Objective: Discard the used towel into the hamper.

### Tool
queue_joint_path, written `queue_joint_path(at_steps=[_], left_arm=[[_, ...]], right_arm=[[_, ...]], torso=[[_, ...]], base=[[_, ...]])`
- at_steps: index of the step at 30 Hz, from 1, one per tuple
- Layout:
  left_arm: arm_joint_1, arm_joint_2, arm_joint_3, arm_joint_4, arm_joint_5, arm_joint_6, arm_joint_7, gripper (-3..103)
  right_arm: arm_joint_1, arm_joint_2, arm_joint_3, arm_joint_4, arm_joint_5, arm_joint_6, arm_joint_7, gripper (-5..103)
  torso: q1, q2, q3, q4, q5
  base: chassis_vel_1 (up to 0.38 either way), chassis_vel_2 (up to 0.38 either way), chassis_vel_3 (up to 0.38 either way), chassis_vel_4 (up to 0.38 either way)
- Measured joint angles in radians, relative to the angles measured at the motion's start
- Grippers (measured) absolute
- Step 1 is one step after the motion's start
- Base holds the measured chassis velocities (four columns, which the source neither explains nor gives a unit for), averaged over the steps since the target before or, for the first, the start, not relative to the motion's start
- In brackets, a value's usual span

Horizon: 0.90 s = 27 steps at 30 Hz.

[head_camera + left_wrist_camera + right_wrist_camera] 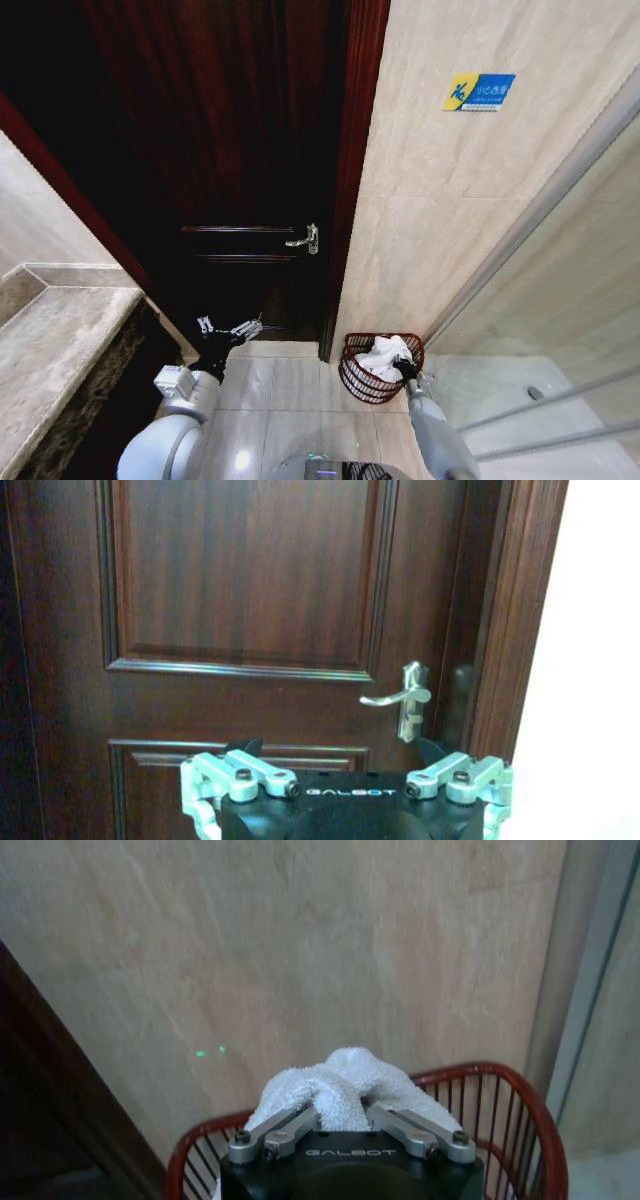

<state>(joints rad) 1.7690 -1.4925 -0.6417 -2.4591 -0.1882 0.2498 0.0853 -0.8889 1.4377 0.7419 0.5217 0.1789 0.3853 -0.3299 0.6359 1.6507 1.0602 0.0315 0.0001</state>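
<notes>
Towel (335,1087) white, bunched, pinched in narrowed jaws of right gripper (345,1121), lower centre of frame, held over red wire hamper (352,382) by tiled wall; carried to bin, not yet released, so drop remained. Left gripper (345,765) idle, jaws spread wide, empty, facing dark wooden door (240,592) and handle (405,699)
</notes>
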Motion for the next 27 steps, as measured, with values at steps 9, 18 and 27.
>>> queue_joint_path(at_steps=[9, 18, 27], left_arm=[[0.000, 0.000, 0.000, 0.000, 0.000, 0.000, 0.000, 100], [0.000, 0.000, 0.000, 0.000, 0.000, 0.000, 0.000, 100], [0.000, 0.000, 0.000, 0.000, 0.000, 0.000, 0.000, 100]], right_arm=[[0.014, 0.004, 0.060, -0.046, -0.159, 0.049, 0.019, 5], [0.005, -0.014, 0.062, -0.039, -0.156, 0.022, 0.004, 5], [-0.002, -0.012, 0.059, -0.037, -0.157, 0.009, 0.003, 5]], torso=[[0.000, 0.000, 0.000, 0.0000, 0.0000], [0.000, 0.000, 0.000, 0.0000, -0.0001], [0.000, 0.000, 0.000, 0.0001, 0.0000]], base=[[0.000, 0.000, 0.000, 0.000], [0.000, 0.000, 0.000, 0.000], [-0.078, 0.078, 0.075, -0.088]])
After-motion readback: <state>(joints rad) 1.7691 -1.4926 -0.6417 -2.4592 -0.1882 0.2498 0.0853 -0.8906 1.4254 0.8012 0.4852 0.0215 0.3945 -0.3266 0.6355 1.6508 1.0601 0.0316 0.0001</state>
